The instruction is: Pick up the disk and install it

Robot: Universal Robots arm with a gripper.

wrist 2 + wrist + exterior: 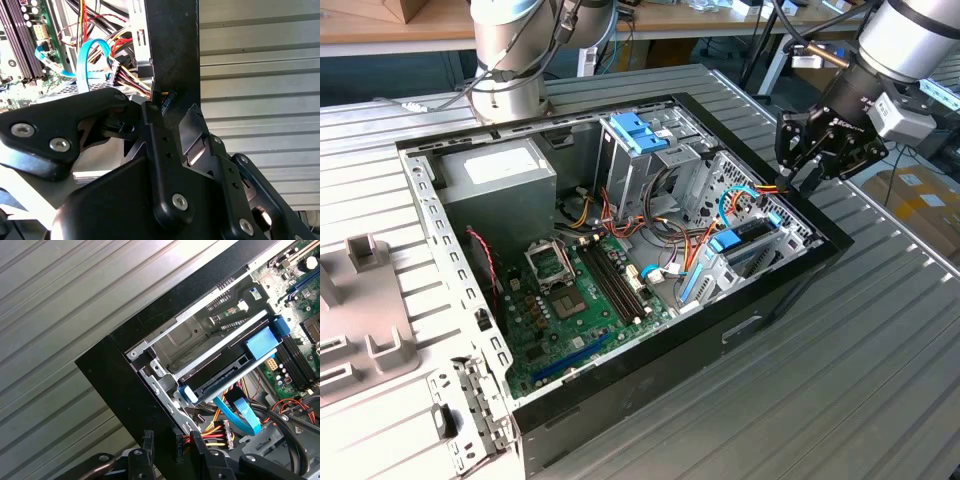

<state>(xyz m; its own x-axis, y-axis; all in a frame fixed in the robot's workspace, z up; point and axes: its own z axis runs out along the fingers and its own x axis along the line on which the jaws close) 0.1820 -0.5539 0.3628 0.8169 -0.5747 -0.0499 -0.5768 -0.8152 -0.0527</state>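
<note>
Ribbed metal table (pixel 880 380) carries open computer case (pixel 620 250).

Open computer case (pixel 620 385) on ribbed metal table (pixel 860 380), arm alongside.

Case lies on its side, green motherboard (pixel 585 300) exposed; grey power supply (pixel 500 180) at the exterior view's left, metal cage with light-blue top (pixel 638 135) behind. The disk (pixel 745 243), blue-railed, sits in its bay at the case's edge on the exterior view's right. Black gripper (pixel 810 160) hovers just beside that edge; fingers part open. Grey fixture (pixel 360 290) on table, far left.
</note>
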